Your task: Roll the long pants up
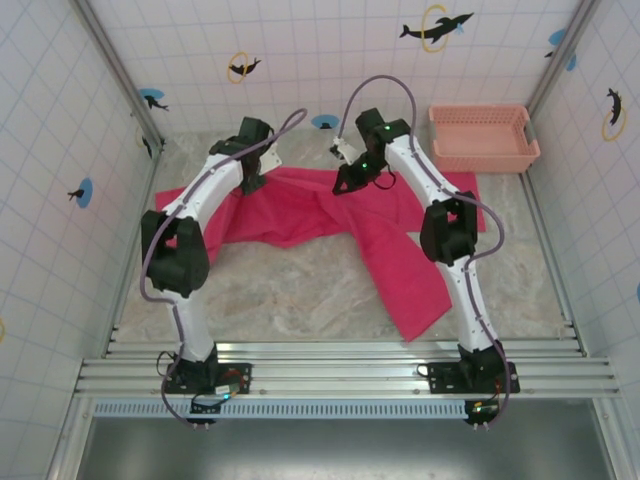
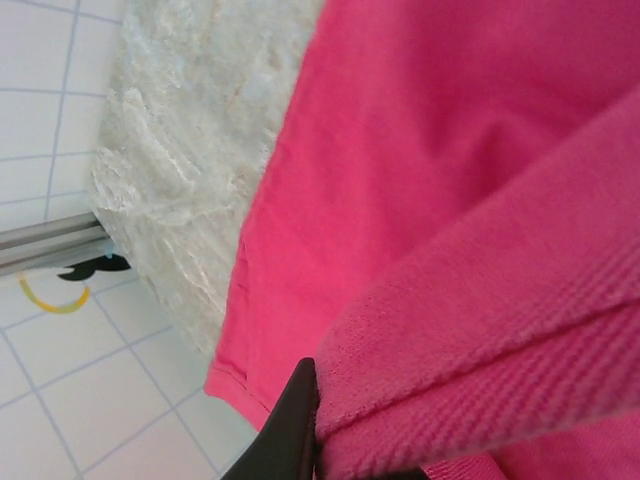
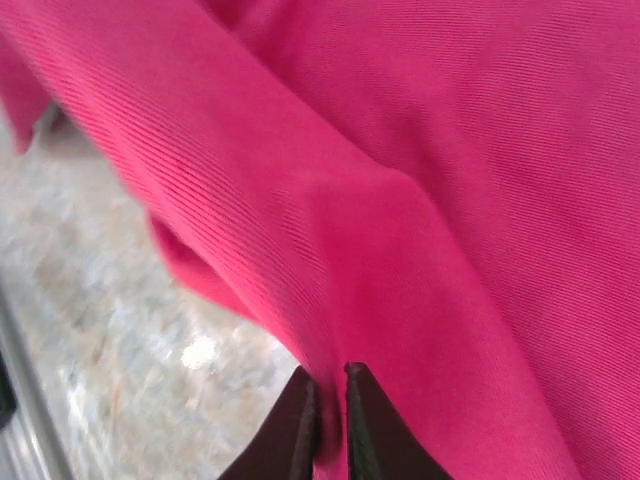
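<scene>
The long pants (image 1: 390, 250) lie spread across the far half of the table, one leg running toward the near right and the other out to the right along the far side. At their far left edge my left gripper (image 1: 250, 183) is shut on a thick fold of the pink-red cloth (image 2: 480, 330); one black finger (image 2: 295, 420) shows beside that fold, the other is hidden under it. Near where the legs part, my right gripper (image 1: 347, 183) pinches a raised ridge of the cloth (image 3: 450, 200), with its two fingertips (image 3: 300, 420) close together on it.
A salmon-pink plastic basket (image 1: 483, 138) stands at the back right corner, just beyond the pants. The table top (image 1: 290, 290) is a mottled pale surface, closed in by tiled walls on three sides. A metal rail (image 1: 340, 358) runs along the near edge by the arm bases.
</scene>
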Robot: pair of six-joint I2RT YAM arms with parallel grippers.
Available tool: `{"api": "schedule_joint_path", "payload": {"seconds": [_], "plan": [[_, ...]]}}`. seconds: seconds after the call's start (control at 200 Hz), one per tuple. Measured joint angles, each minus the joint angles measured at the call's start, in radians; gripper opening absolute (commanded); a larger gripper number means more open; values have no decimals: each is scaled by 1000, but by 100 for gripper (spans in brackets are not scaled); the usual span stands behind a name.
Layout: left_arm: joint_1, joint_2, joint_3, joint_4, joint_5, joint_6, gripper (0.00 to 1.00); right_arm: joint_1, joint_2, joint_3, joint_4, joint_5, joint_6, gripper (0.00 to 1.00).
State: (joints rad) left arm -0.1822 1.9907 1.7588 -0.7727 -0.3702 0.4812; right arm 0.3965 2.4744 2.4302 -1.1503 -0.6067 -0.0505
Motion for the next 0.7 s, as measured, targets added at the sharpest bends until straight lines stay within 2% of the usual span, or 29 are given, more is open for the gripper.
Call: {"api": "schedule_joint_path", "payload": {"seconds": [0.1, 0.145, 0.165, 0.22, 0.245, 0.355, 0.455, 0.55, 0.616, 0.701], "plan": [[28, 79, 81, 4, -3, -21, 18, -19, 23, 37, -7, 108, 23, 34], [37, 108, 106, 5, -4, -37, 33, -32, 24, 46, -7, 153, 23, 40], [40, 123, 118, 5, -5, -37, 37, -39, 24, 52, -8, 179, 30, 40], [47, 155, 143, 5, -5, -59, 40, -55, 24, 68, -5, 230, 26, 41], [50, 169, 153, 5, -4, -67, 47, -61, 23, 71, -3, 251, 27, 41], [52, 224, 190, 2, 10, -98, 50, -90, -7, 32, 2, 321, 11, 42], [52, 257, 214, 0, 37, -131, 56, -102, -159, -198, 11, 365, -21, 43], [52, 268, 222, 0, 53, -151, 57, -69, -388, -501, 40, 416, -61, 54], [53, 270, 222, -1, 61, -167, 62, 1, -563, -706, 62, 459, -80, 55], [55, 270, 222, -3, 64, -176, 67, 146, -739, -905, 80, 481, -79, 55]]}}
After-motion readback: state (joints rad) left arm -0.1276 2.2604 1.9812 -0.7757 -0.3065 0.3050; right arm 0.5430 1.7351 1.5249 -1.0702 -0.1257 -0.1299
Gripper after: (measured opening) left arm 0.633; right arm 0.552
